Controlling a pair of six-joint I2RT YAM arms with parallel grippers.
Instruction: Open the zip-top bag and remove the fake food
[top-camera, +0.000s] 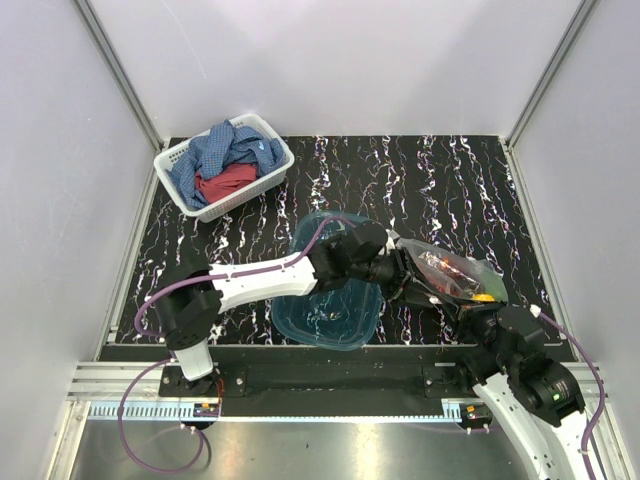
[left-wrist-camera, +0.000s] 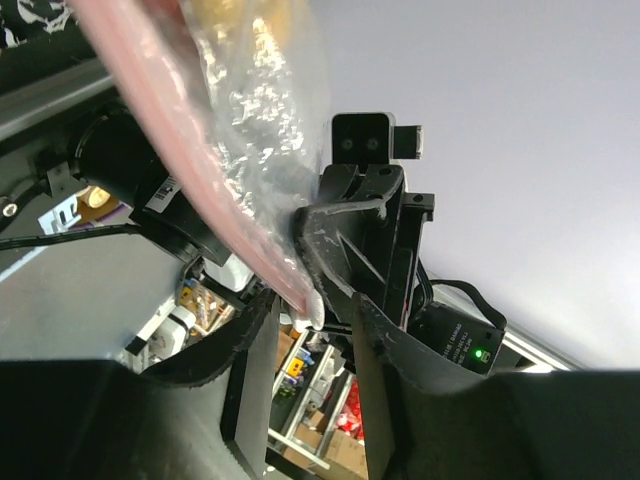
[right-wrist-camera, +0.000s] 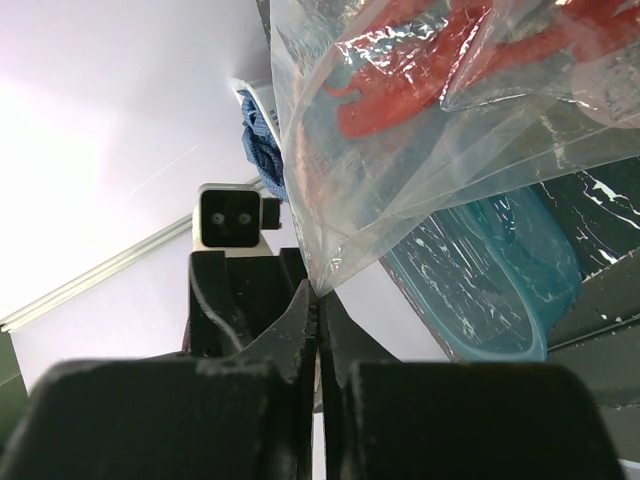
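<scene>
Evidently little is done yet: the zip-top bag (top-camera: 455, 272) hangs above the desk (top-camera: 450, 180) with the fake food (right-wrist-camera: 420, 75) inside, a corner pinched in the right end effector (right-wrist-camera: 318, 300), its zip strip (left-wrist-camera: 200, 170) between the narrowly parted jaws of the left end effector (left-wrist-camera: 310, 340)

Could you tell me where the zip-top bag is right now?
In the top view the zip-top bag is held right of centre, just right of the teal tub, the right gripper's jaws shut on its corner.

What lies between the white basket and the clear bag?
The teal tub, with the left arm reaching over it toward the bag; the top view shows this.
</scene>
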